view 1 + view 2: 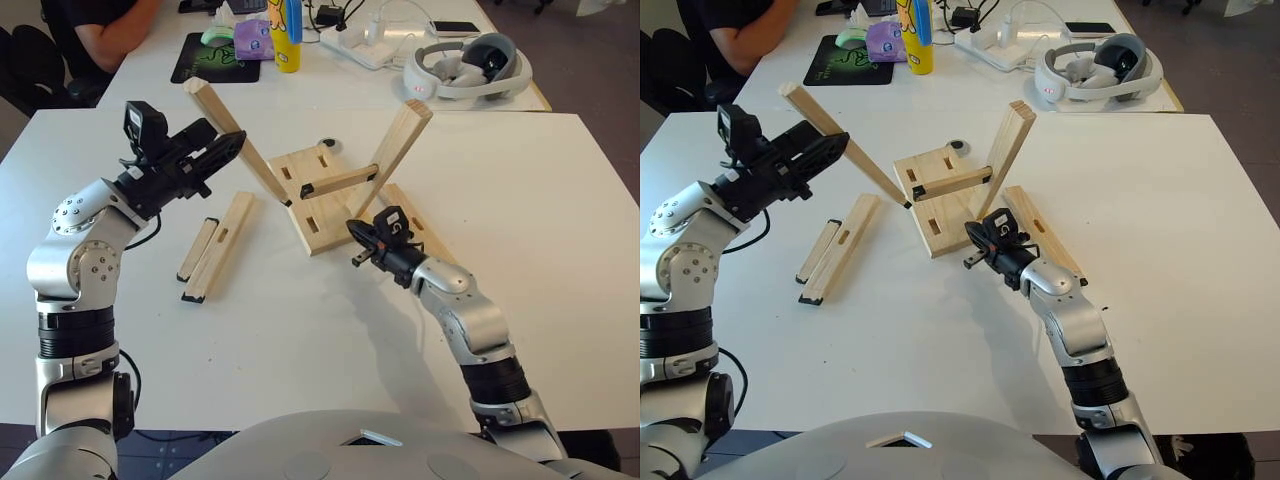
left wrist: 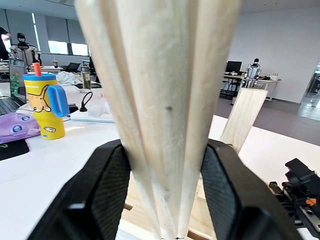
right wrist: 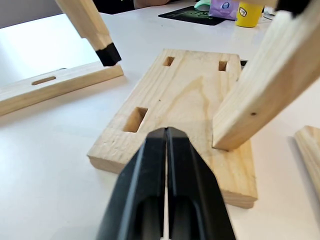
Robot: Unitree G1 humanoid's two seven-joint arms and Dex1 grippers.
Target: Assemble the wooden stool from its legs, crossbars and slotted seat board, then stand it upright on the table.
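The left gripper (image 1: 232, 145) is clamped on a leg (image 1: 258, 165) whose long axis slants from high at the far left down to a black tip just beside the left edge of the slotted seat board (image 1: 320, 225), lying flat mid-table. The empty slot (image 3: 135, 119) lies right of that tip, the left arm nearer. The right wrist view alone shows tip and board apart, and the right gripper (image 3: 166, 132) pressed closed on nothing near the planted leg (image 3: 265, 85).

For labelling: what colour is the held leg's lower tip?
Black leg tip; right wrist view shows it best.
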